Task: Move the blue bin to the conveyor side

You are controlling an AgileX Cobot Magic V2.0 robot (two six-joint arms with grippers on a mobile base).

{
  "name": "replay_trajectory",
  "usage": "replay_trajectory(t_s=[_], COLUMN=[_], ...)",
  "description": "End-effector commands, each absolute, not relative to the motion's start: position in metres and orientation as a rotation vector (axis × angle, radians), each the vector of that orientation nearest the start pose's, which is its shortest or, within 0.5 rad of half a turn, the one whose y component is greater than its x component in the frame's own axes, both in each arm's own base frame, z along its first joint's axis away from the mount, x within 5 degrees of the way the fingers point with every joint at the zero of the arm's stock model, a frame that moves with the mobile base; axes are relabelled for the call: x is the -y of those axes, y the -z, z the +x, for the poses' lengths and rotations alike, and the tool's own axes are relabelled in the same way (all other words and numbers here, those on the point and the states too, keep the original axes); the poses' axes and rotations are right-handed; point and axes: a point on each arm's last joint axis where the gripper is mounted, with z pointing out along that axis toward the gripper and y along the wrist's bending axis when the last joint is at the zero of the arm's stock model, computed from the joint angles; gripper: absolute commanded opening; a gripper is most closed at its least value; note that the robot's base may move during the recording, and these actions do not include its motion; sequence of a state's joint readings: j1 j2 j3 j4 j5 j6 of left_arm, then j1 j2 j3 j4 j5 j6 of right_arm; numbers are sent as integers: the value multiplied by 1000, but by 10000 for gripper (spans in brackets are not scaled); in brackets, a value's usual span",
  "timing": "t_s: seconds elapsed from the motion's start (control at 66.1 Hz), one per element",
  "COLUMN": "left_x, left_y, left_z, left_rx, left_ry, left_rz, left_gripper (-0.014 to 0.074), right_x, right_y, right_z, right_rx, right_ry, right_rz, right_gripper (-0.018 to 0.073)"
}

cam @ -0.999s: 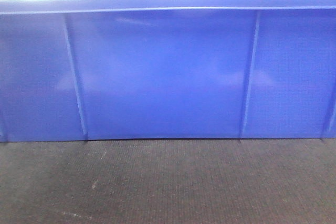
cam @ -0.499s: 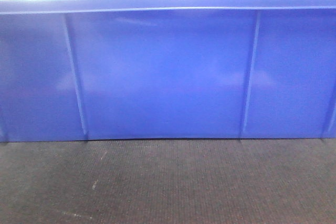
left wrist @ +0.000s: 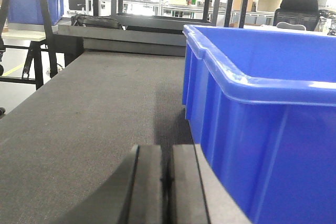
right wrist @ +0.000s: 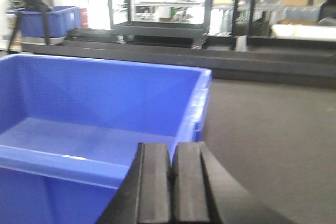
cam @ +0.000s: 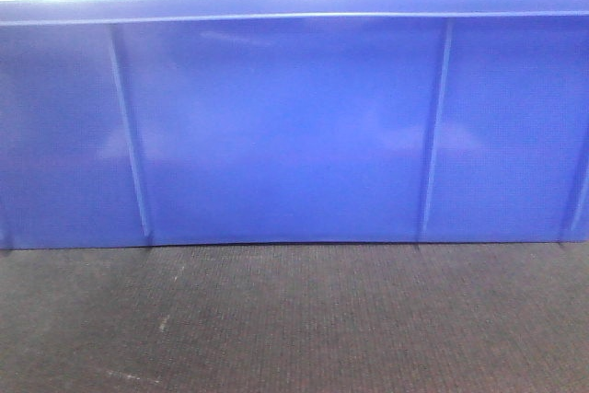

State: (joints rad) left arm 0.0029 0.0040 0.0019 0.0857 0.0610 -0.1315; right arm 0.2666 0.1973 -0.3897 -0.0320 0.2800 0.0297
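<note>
blue bin (cam: 285,126): being seen sitting upright on the conveyor (cam: 294,319), its ribbed wall filling the front view.
left gripper (left wrist: 167,182): being held pressed closed, nothing between the pads, low over the belt just beside the bin's left wall.
right gripper (right wrist: 170,182): being held closed too, empty, at the bin's right rim.
</note>
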Motion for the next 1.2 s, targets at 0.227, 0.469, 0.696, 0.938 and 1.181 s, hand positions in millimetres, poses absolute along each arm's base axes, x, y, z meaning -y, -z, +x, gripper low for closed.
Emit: replay_trajectory(t_s=[0.227,0.469,0.696,0.938,1.181], left_x=[-1,-1,-1,-1,-1], left_y=[-210,-210,-210,-210,-210], left_z=[56,56,56,56,56], left_rx=[-1518,-1518,-1518,-1518,-1518], left_ry=[35,35,35,35,35], left_rz=[-44,-44,-44,-44,-44], left_gripper=[4,4,4,4,4], right_x=[-1,0,-1,-1,-1], right_y=[-253,-215,-209,-209,-209], right_z=[52,56,56,56,56], right_rx=[-1532,-1468,-1527,-1527,-1527], right_ry=[-29,-21,-23,-23,-23], right_rz=[0,9,7,7,7], right_gripper=[-78,-78,-78,-78,-78])
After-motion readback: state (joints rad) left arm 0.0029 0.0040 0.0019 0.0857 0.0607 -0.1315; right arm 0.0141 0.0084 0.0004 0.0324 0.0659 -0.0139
